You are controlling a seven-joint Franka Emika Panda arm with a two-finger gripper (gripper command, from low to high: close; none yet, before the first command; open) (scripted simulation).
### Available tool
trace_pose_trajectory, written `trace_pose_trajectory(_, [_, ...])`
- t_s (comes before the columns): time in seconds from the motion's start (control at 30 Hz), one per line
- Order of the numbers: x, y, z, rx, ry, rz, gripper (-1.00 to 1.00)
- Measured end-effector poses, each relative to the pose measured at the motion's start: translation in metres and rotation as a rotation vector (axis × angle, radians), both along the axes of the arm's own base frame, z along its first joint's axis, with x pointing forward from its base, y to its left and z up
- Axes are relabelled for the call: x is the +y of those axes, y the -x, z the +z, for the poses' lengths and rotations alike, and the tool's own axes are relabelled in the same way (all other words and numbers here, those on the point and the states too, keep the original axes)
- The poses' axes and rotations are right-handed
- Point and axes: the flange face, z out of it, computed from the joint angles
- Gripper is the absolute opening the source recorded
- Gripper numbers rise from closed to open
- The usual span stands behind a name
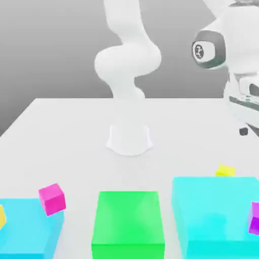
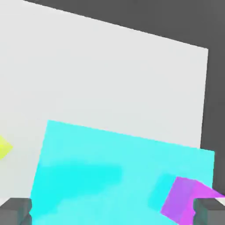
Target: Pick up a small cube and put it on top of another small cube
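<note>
Table (image 1: 76, 131): white top, seen with its far edge against the grey backdrop; a broad bare stretch is left around the arm base (image 1: 129, 139) and toward the exterior view's left.
Arm: white, base planted mid-table, wrist section raised at the exterior view's upper right, well above the blocks.
Gripper (image 2: 112, 211): two grey fingertips (image 2: 15, 210) are seen far apart at the frame's edge in the hand view (spread to full width); nothing is held between them.
Small cube (image 1: 225, 171): bright yellow, set on the table just behind the far edge of the right cyan block (image 1: 217, 212); a yellow corner (image 2: 4, 147) is also caught in the hand view, beside that block's side edge. Touching or a small gap: cannot be told.
Right cyan block: large, at the exterior view's right; most of its top is left free, with a faint shadow patch on it.
Purple cube (image 1: 254, 218): small, sat on the right cyan block near its right edge (close to one fingertip in the hand view (image 2: 184, 203)).
Green block (image 1: 128, 222): large, between the two cyan blocks, narrow table gaps on both sides, top bare.
Left cyan block (image 1: 30, 230): large, at the exterior view's lower left.
Magenta cube (image 1: 52, 198): small, tilted, at the left cyan block's far right corner.
Second yellow cube (image 1: 2, 216): partly cut by the picture edge, on the left cyan block.
</note>
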Motion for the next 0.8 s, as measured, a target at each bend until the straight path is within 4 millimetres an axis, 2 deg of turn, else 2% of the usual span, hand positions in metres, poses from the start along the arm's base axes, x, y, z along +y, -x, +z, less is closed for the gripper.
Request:
trace_pose_trajectory(0.17, [0.021,0.056,-0.059,0.018,0.104,0.341,0.00])
trace_pose_trajectory(0.3, [0.024,0.097,-0.101,0.027,0.183,0.599,0.00])
trace_pose_trajectory(0.57, [0.020,0.098,-0.164,0.029,0.200,0.637,0.00])
trace_pose_trajectory(0.6, [0.019,0.099,-0.171,0.031,0.200,0.637,-1.00])
trace_pose_trajectory(0.8, [0.019,0.100,-0.175,0.033,0.201,0.636,-1.00])
